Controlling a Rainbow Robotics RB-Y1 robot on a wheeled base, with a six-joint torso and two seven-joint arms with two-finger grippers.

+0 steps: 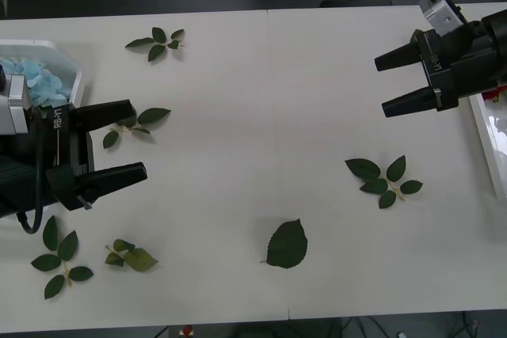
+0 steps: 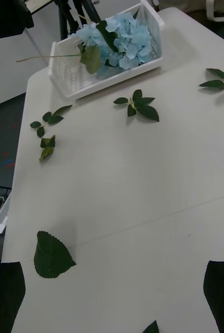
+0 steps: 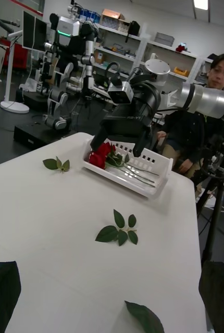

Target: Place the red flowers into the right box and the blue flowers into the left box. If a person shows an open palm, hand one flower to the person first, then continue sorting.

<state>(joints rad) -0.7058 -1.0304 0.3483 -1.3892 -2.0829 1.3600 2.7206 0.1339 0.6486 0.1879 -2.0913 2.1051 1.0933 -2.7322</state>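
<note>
The blue flowers [image 2: 120, 39] lie in the left box [image 2: 65, 78], which stands at the table's far left [image 1: 70, 59]. The red flowers [image 3: 101, 153] lie in the right box [image 3: 153, 179], whose rim shows at the table's right edge [image 1: 487, 136]. My left gripper [image 1: 141, 140] hovers open and empty beside the left box. My right gripper [image 1: 382, 85] is open and empty just inboard of the right box. A person [image 3: 195, 130] sits behind the right box; I see a hand of theirs near their lap.
Loose green leaf sprigs are scattered on the white table: at the back left [image 1: 156, 41], by my left gripper [image 1: 135, 123], at the front left [image 1: 59, 263] [image 1: 131, 257] and at the right [image 1: 384, 177]. A single leaf [image 1: 287, 244] lies at the front middle.
</note>
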